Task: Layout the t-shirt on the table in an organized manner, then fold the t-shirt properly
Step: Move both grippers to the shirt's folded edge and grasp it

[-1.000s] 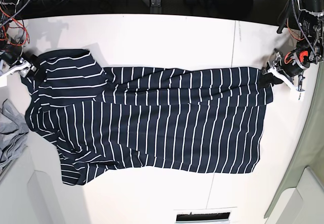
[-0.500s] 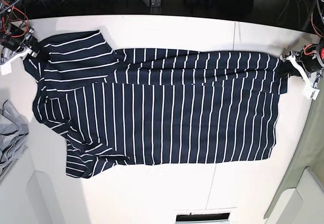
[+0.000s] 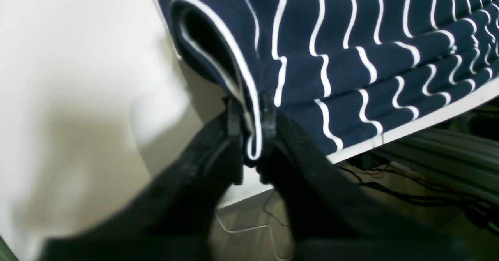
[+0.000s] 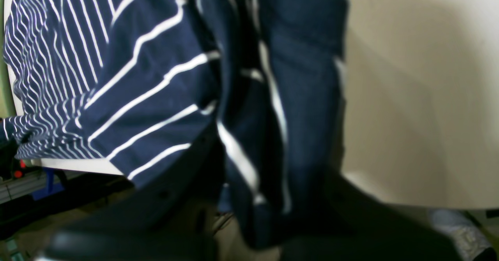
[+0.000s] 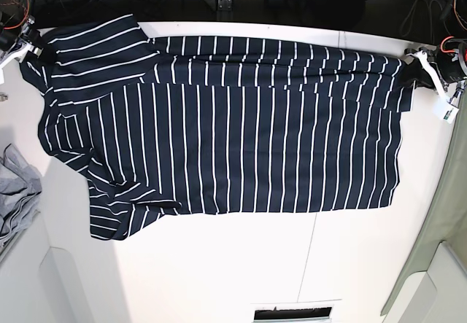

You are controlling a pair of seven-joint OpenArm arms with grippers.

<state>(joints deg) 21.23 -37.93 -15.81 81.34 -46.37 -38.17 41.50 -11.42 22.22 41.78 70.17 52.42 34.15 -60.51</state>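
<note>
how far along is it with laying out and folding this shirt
Done: the t-shirt lies spread almost flat across the table, reaching its far edge. In hand: the left gripper pinches the hem corner, and the right gripper grips the shoulder end, pulling it taut. Left: a sleeve looks rumpled, ripples run along the far side, and no fold is made yet.

The t-shirt (image 5: 226, 119), dark navy with thin white stripes, lies spread wide across the table (image 5: 241, 265), its long axis running side to side in the base view, with its far edge near the table's far edge. A sleeve folds under at the lower left, and soft ripples run along the far edge. The table is a flat white top with a thin dark seam.
</note>
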